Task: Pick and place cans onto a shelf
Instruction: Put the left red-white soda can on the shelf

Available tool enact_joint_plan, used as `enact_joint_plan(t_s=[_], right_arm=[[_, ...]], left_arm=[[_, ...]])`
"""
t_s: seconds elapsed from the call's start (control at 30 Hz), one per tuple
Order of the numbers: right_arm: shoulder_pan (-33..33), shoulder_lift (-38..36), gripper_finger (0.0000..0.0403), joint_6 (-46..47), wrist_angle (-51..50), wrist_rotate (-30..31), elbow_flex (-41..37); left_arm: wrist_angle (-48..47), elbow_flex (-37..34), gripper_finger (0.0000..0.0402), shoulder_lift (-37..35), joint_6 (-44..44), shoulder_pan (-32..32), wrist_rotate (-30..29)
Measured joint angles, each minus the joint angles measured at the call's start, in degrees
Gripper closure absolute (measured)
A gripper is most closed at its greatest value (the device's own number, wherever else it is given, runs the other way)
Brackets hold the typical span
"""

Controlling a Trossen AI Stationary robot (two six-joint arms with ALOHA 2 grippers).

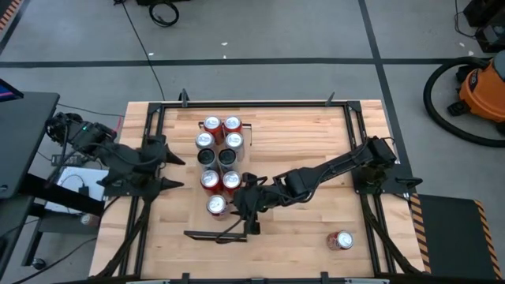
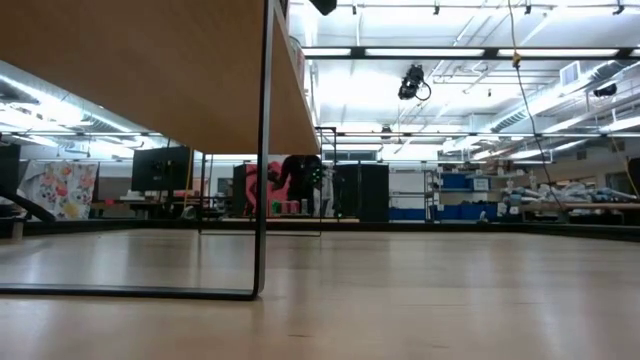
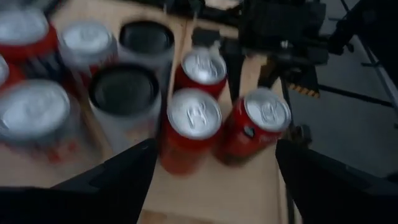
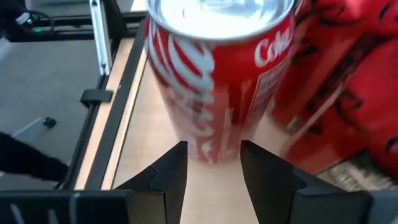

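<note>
A: Nearest the lens, right wrist view: the right gripper (image 4: 213, 149), with its two dark fingers drawn close together and nothing between them. The red can (image 4: 217, 81) stands upright just beyond the tips and is wider than the gap, so it is not gripped.

B: Why close the jaws there?

A: My reading is that the can is already set down and the fingers are clear of it, or that the closed tips are meant to nudge it into line. I cannot tell which.

B: Where is that can?

A: On the shelf (image 2: 150, 70), at the near end of the two rows of cans (image 1: 221, 158). It sits alone past the last pair. The tight rows probably save room on the board.

B: Left side?

A: The left gripper (image 1: 175, 172) moves beside the rows with its jaws spread wide and empty. Its camera looks down on the can tops, red and silver ones plus two black ones (image 3: 127, 90).

B: Anything left to place?

A: One stray can (image 1: 340, 241) on the table (image 1: 300, 237), well apart from the shelf and standing upright.

B: Any writing?

A: White script reading "Coke" on the red can, with wavy white bands. The small print beneath it is unreadable, and the tops show nothing legible.
</note>
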Motion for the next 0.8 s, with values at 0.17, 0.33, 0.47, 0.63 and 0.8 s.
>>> enact_joint_plan(t_s=[0.17,0.33,0.47,0.63,0.8], right_arm=[[0.42,-0.26,0.0246,0.67,-1.77,-3.71,0.00],[0.85,-0.06,0.0245,-0.74,-0.34,-4.11,0.00],[0.85,-0.04,0.0245,1.41,-0.24,-2.51,0.00],[0.85,-0.02,0.0246,3.89,3.55,-2.14,0.00],[1.09,0.00,0.0246,10.96,3.50,-0.68,0.02]], left_arm=[[-4.23,-0.75,0.0061,0.78,-9.58,-0.58,5.40],[-1.94,-2.65,0.0061,3.38,-13.73,-6.13,6.81],[-1.76,-3.02,0.0068,6.05,-13.85,-10.89,6.02],[-1.78,-3.82,0.0098,6.76,-13.66,-15.78,1.28],[-0.09,-8.70,0.0132,6.82,-15.23,-19.53,-1.17]])
